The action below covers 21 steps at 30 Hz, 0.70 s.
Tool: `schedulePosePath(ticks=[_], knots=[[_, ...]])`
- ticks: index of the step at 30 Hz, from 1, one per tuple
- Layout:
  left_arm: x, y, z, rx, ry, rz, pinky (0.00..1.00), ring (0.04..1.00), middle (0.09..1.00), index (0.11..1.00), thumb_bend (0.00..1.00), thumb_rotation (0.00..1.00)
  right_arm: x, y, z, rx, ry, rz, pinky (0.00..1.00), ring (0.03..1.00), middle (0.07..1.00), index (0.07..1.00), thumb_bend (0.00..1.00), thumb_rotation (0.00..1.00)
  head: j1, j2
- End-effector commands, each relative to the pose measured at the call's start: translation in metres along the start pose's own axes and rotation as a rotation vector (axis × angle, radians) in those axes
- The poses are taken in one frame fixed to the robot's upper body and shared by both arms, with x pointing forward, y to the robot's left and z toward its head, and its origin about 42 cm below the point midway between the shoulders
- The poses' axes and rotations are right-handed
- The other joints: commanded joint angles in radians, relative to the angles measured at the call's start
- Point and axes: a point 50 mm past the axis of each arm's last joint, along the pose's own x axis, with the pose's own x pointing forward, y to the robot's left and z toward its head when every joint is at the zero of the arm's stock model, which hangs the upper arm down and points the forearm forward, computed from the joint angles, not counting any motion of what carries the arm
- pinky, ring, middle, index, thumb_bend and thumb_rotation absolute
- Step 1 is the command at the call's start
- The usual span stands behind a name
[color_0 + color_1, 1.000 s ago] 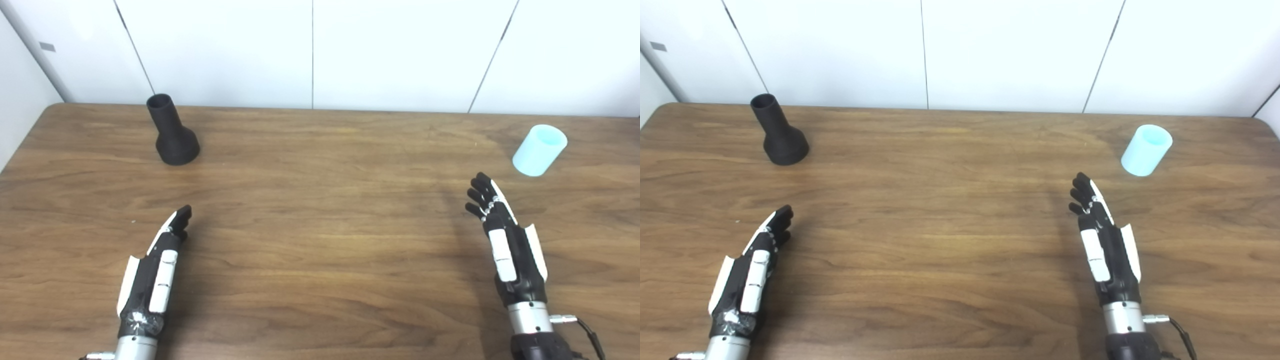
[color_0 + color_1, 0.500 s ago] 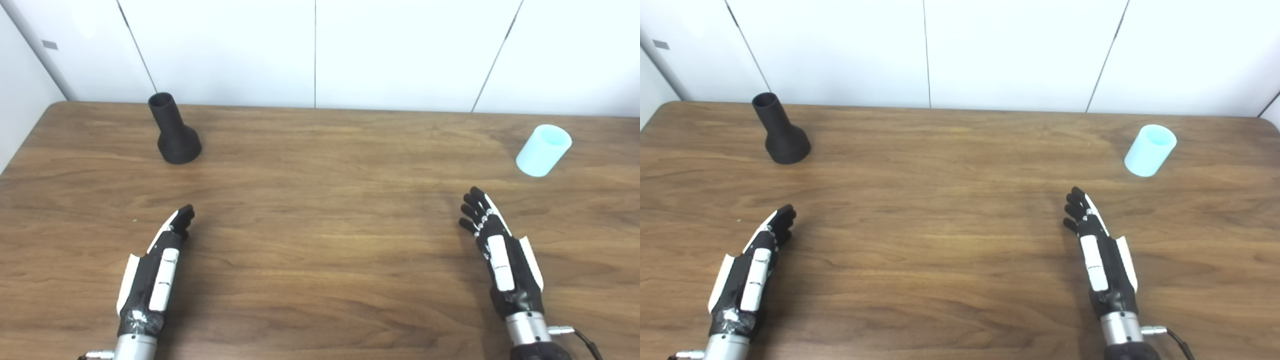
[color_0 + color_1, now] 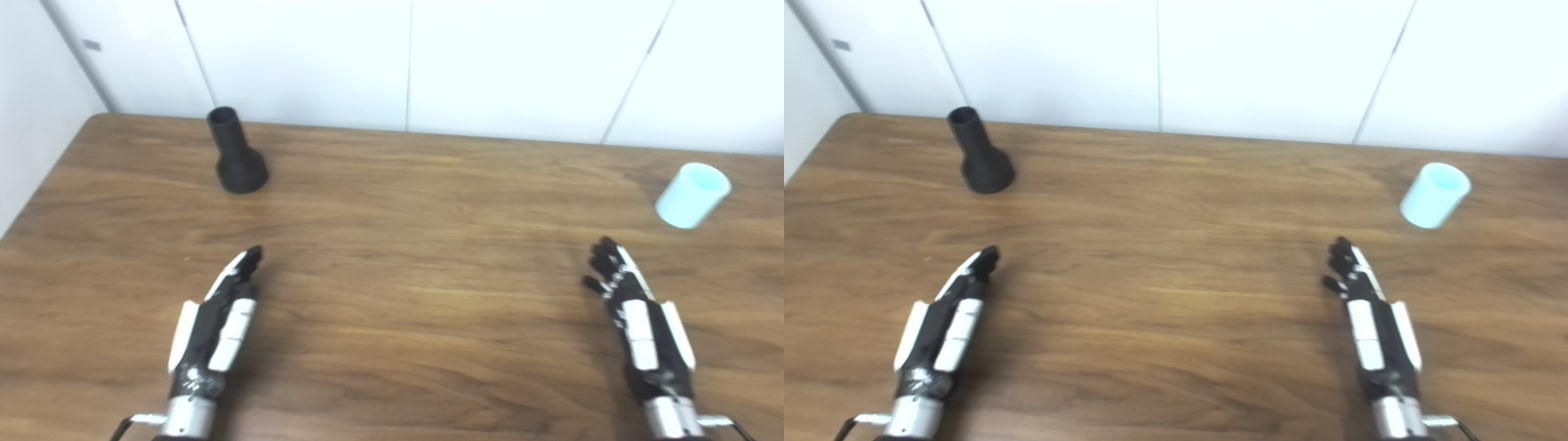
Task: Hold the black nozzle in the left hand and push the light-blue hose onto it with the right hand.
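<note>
The black nozzle [image 3: 234, 156] stands upright on its wide base at the far left of the wooden table [image 3: 416, 202], narrow neck up. At the far right stands the light-blue hose piece [image 3: 694, 195], a short tube leaning slightly. My left hand [image 3: 217, 324] lies low over the near left of the table, open, fingers stretched toward the nozzle but well short of it. Over the near right, my right hand [image 3: 640, 321] is open too, fingers slightly spread, below and left of the hose. Neither hand holds anything.
White wall panels [image 3: 404, 61] rise just behind the table's far edge. The table's left edge [image 3: 43, 184] runs well to the left of the nozzle.
The camera has shifted, moving the whole scene rightward in the picture. The right hand has drawn back toward me, away from the hose. The left hand has barely moved.
</note>
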Motion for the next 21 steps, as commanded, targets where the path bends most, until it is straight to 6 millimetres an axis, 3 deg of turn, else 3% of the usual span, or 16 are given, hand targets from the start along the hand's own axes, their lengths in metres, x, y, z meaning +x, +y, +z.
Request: schedulePosePath(ticks=[1,6,17,19,21], knots=[[-0.014,-0.013,-0.013,-0.02,0.073,-0.002,0.96,0.941,0.927,0.902,0.49,0.75,-0.016,-0.009,-0.026,0.011,0.079,-0.01,0.9,0.954,0.948,0.952,0.53,1.0,0.01,-0.041],[-0.016,-0.017,-0.02,0.001,0.078,0.003,0.91,0.93,0.928,0.887,0.46,0.72,-0.015,-0.008,-0.032,0.044,0.094,-0.004,0.94,0.962,0.959,0.955,0.53,1.0,0.039,-0.08],[-0.018,-0.016,-0.017,-0.011,0.061,0.076,0.92,0.936,0.921,0.89,0.49,0.63,-0.015,-0.009,-0.03,0.016,0.1,-0.002,0.91,0.946,0.944,0.944,0.5,1.0,0.013,-0.081],[-0.018,-0.013,-0.013,0.016,0.042,0.109,0.91,0.932,0.916,0.895,0.54,0.57,-0.015,-0.01,-0.029,0.007,0.094,-0.003,0.9,0.94,0.94,0.942,0.49,1.0,0.007,-0.075],[-0.015,-0.01,-0.008,0.017,0.006,0.147,0.9,0.925,0.91,0.891,0.59,0.4,-0.015,-0.012,-0.029,-0.008,0.095,-0.002,0.88,0.926,0.928,0.935,0.48,1.0,0.006,-0.075]])
